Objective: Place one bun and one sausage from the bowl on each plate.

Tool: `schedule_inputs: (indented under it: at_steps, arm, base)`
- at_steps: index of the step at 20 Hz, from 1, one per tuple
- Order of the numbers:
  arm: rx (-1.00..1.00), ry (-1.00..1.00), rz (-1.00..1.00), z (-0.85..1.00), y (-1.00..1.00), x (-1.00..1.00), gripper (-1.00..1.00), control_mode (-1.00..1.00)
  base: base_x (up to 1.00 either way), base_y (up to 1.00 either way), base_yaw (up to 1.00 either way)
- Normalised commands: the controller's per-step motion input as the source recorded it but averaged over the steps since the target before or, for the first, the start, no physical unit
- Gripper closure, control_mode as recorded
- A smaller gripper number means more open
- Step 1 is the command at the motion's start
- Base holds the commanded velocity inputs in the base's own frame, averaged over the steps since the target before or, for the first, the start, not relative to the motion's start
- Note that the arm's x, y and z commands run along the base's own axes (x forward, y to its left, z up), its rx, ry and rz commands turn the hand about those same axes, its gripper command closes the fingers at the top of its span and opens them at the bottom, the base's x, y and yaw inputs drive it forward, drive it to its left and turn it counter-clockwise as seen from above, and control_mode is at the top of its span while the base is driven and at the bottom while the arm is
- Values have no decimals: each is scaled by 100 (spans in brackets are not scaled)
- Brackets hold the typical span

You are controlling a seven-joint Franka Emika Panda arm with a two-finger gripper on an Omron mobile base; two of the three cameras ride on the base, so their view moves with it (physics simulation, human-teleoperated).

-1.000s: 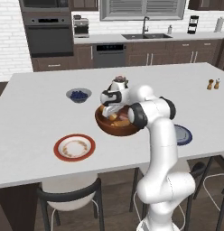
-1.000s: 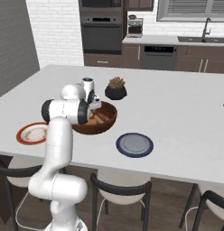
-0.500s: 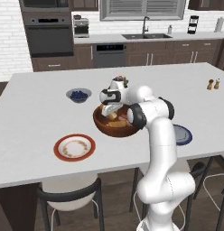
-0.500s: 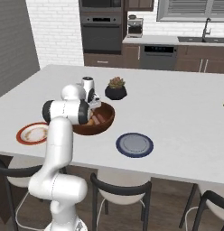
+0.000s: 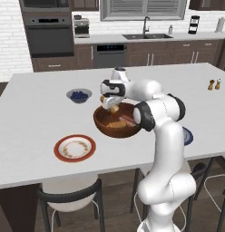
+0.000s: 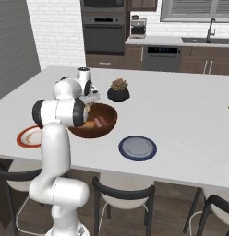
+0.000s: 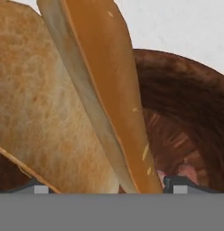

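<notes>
My gripper (image 5: 110,106) is lifted above the far left side of the reddish-brown wooden bowl (image 5: 113,132), also in the right base view (image 6: 88,133). It is shut on a golden-tan bun (image 7: 100,90), which stands tilted between the fingertips, with the gripper (image 7: 107,186) around it. A bit of that bun (image 5: 114,108) shows under the hand. Another bun (image 5: 117,123) and a pink-brown sausage (image 5: 128,120) lie on the bowl's floor. The white plate with a red rim (image 5: 75,147) sits front left of the bowl. The dark blue plate (image 6: 137,148) lies to its right.
A small grey bowl of blueberries (image 5: 79,94) stands behind and left of the wooden bowl. A black pot with a succulent (image 6: 118,92) is just behind it. Salt and pepper shakers (image 5: 214,84) are far right. Chairs line the counter's near edge.
The jaws have narrowed onto the bun. The arm and hand have risen out of the bowl with the bun.
</notes>
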Motion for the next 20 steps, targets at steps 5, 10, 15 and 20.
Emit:
schedule_inputs:
  at_steps: [5, 10, 15, 20]
  arm:
    - [-4, 0, 9, 97, 9, -100, 100, -100]
    - [-12, 13, 16, 64, 87, -100, 100, -100]
    - [-21, 18, 18, -7, 100, -100, 100, -100]
    - [-9, 27, 13, -82, 100, -62, 100, -100]
  base:
    - [0, 0, 0]
    - [0, 0, 0]
    - [0, 0, 0]
    - [0, 0, 0]
